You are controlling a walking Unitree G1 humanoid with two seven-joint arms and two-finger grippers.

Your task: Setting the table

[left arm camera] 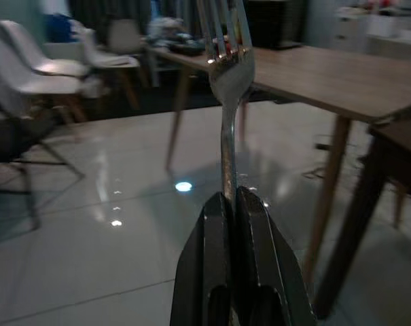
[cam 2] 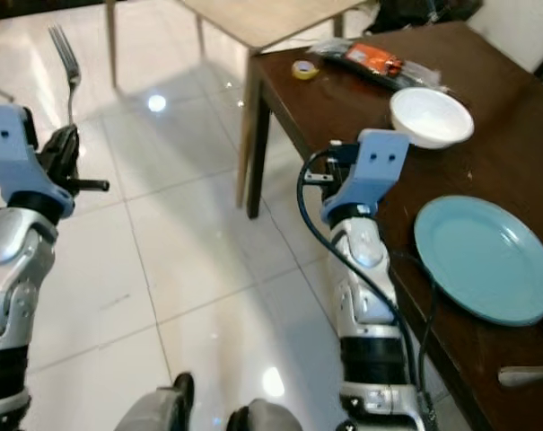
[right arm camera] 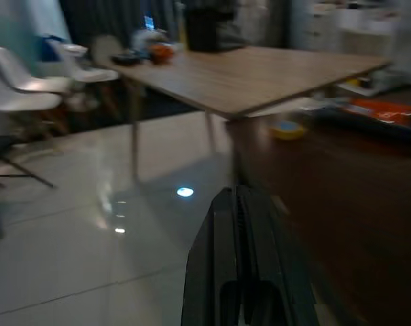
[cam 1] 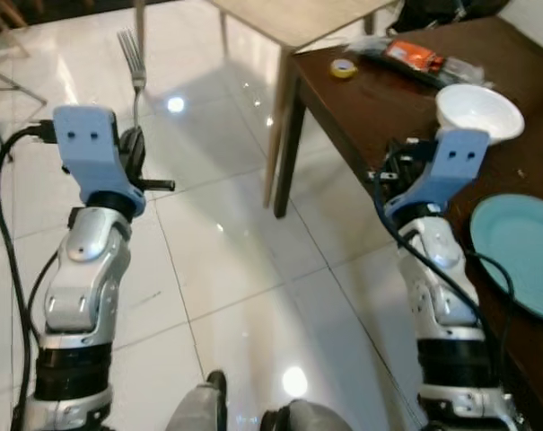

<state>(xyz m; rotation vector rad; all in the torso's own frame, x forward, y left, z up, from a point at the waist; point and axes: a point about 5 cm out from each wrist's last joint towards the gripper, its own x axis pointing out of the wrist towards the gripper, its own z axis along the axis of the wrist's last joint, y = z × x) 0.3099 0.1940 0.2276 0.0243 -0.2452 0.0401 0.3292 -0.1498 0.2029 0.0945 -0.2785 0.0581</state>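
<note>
The left gripper [left arm camera: 231,204] is raised over the white tiled floor [cam 1: 217,260], well apart from the dark brown table [cam 2: 361,108], its two black fingers pressed together on the lower handle of a metal fork [left arm camera: 227,88]. The fork stands upright between the jaws, handle pinched at the fingertips, neck and tines rising clear above them; in the left eye view the fork [cam 1: 133,67] shows tines up over the floor, beyond the blue wrist housing. The right gripper [right arm camera: 240,204] is held at the left edge of the dark brown table, nearer its far left corner, fingers closed flat against each other with nothing between them. On the table, a white bowl [cam 2: 431,117] sits just beyond the right arm's blue housing. A teal plate [cam 2: 485,259] lies near the table's left edge, to the right of the right arm. A roll of yellow tape [cam 2: 303,68] lies near the far left corner, with an orange packet [cam 2: 375,59] in clear wrapping beside it. A light wooden table [cam 2: 253,18] stands beyond the dark one.
</note>
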